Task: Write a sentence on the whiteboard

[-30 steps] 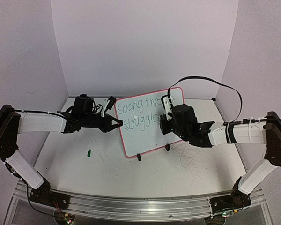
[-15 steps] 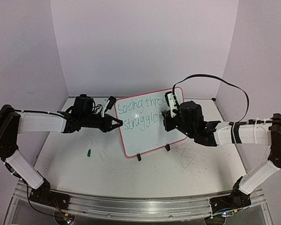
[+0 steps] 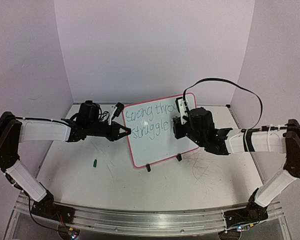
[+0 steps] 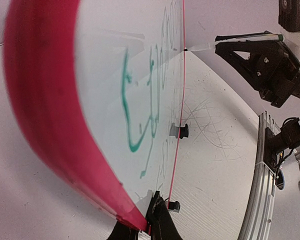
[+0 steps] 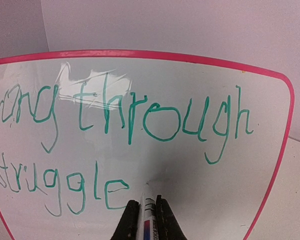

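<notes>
left gripper (image 3: pixel 125 131) clamped on whiteboard (image 3: pixel 157 147) left rim, frame centre | right gripper (image 5: pixel 146 201) clamped on marker (image 5: pixel 147 225), tip beside "struggle" | sentence (image 5: pixel 155 120) green, two lines

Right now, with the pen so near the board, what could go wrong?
A hard push from the marker in the right gripper could tip the whiteboard, which stands on small clip feet with only the left gripper pinching its rim. A slip could also streak the marker across the sentence.
</notes>
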